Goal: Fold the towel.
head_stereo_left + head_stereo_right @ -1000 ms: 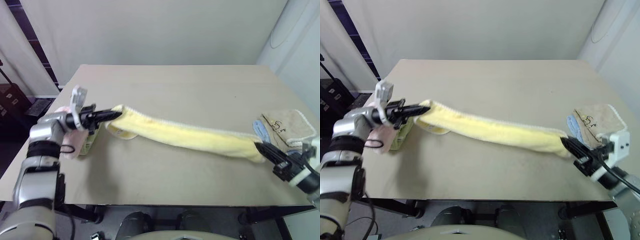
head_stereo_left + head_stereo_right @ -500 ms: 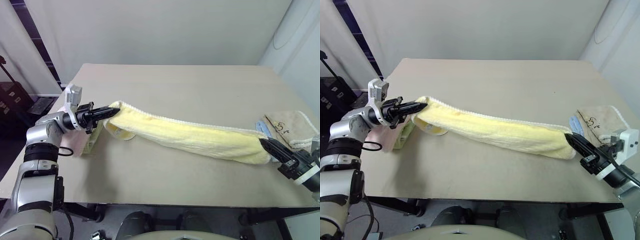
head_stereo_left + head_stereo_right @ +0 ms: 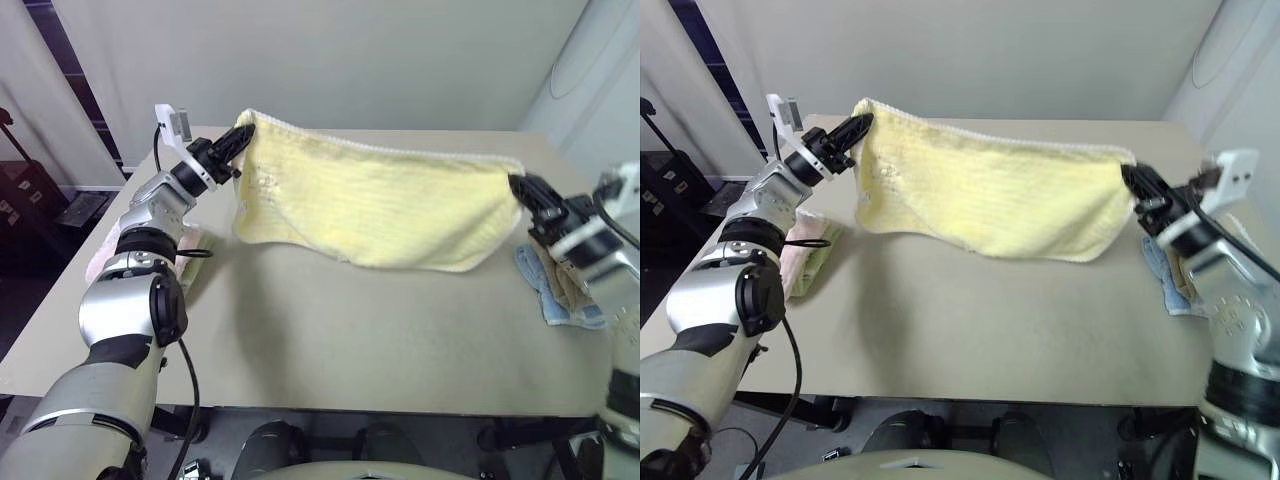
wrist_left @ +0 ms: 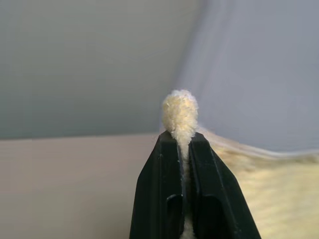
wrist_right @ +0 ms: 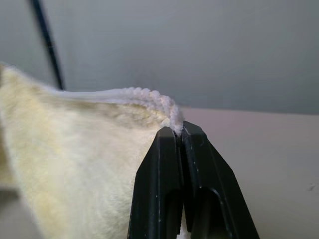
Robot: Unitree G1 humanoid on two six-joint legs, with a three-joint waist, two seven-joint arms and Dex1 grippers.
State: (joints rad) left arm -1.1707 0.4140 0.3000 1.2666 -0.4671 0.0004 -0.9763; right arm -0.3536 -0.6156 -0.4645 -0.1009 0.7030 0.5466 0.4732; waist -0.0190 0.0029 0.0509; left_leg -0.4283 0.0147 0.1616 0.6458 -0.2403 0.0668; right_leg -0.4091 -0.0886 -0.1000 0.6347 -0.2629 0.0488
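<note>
the towel (image 3: 380, 205) hangs in the air above the table (image 3: 380, 320), stretched between both arms w/ its long axis running across the scene from robot's left to right. top hem is whitish and nearly level, sagging slightly mid-span; the yellow body droops below it in a shallow belly, lowest edge close to the table top, can't tell if it touches.

left gripper (image 3: 243, 136) is pinched tight on the towel's left top corner, fingers pointing toward the right and a bit upward. right gripper (image 3: 520, 186) is pinched tight on the right top corner, pointing toward the left.

head views give the whole span plus the side clutter: a pink towel (image 3: 100, 262) at the table's left edge, mostly hidden behind the left arm, w/ a greenish cloth (image 3: 818, 250) next to it; a blue cloth (image 3: 545, 290) and a beige towel (image 3: 560, 280) at the right edge, partly covered by the right arm.

wrist views give what the head views can't: the grip up close. left wrist view shows a fluffy tuft of towel poking out past the closed black fingers (image 4: 164, 199). right wrist view shows the whitish hem caught right at the tips of the fingers (image 5: 159, 194), w/ yellow terry spreading away to one side.

no logo can be made out on the towel.
</note>
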